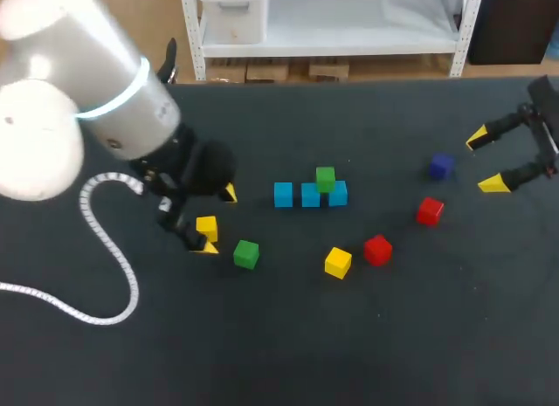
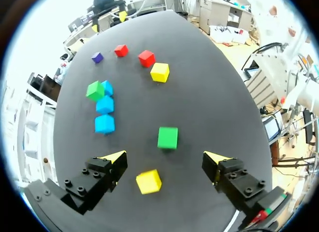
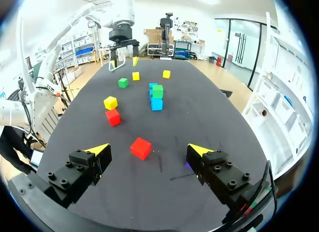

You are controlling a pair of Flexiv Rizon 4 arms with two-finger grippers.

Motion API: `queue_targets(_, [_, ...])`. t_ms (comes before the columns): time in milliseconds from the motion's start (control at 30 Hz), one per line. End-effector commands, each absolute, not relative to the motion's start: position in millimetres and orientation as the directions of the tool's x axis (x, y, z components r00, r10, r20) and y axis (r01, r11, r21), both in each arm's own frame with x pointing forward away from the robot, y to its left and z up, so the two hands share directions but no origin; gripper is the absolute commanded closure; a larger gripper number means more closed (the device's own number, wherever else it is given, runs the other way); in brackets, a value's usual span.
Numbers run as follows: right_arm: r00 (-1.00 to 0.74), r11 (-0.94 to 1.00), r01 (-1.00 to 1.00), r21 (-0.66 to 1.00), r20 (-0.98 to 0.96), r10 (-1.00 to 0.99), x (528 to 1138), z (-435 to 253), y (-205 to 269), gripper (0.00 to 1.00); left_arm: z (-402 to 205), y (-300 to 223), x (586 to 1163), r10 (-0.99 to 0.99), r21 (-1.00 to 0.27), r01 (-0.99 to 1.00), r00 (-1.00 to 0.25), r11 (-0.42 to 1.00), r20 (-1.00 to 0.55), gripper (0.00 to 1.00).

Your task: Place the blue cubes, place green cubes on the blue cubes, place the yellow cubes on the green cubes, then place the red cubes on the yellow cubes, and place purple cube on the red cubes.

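Three blue cubes (image 1: 310, 196) stand in a row at mid-table, and a green cube (image 1: 325, 179) rests on top of them. My left gripper (image 1: 217, 221) is open with a yellow cube (image 2: 148, 181) between its fingers, untouched by either. A loose green cube (image 2: 167, 137) lies just ahead of it. Another yellow cube (image 1: 338, 262) and a red cube (image 1: 377, 249) lie toward the front. My right gripper (image 1: 486, 160) hangs open at the right, beside the purple cube (image 1: 441, 167). In the right wrist view a second red cube (image 3: 141, 148) shows between the right gripper's (image 3: 148, 150) fingers, apart from them.
A white coiled cable (image 1: 109, 249) trails over the dark table (image 1: 367, 336) at the left, below my left arm. Bare table surface stretches along the front and at the back middle.
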State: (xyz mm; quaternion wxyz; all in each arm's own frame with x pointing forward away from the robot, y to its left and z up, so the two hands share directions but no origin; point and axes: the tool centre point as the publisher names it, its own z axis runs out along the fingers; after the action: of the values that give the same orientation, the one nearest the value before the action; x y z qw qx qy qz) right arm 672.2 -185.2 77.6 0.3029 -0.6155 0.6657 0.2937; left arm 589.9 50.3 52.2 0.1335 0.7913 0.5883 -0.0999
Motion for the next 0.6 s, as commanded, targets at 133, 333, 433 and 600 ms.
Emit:
queue_targets(133, [-0.057,0.069,-0.997,0.017,-0.767,-0.640,673,77,-185,0.00,27,19,591,0.915,0.023,0.955,0.290,-0.296,-0.281,0.00])
queue_targets(333, [-0.057,0.069,-0.997,0.017,-0.767,-0.640,673,77,-185,0.00,12,18,590,0.926,-0.012,0.960,0.267,-0.280,-0.266,0.00])
queue_targets(433, [-0.057,0.069,-0.997,0.017,-0.767,-0.640,673,77,-185,0.00,7,22,593,0.932,-0.021,0.966,0.245,-0.259,-0.266,0.00])
queue_targets(600, [-0.057,0.069,-0.997,0.017,-0.767,-0.640,673,77,-185,0.00,-1,30,595,0.938,-0.032,0.970,0.222,-0.239,-0.267,0.00])
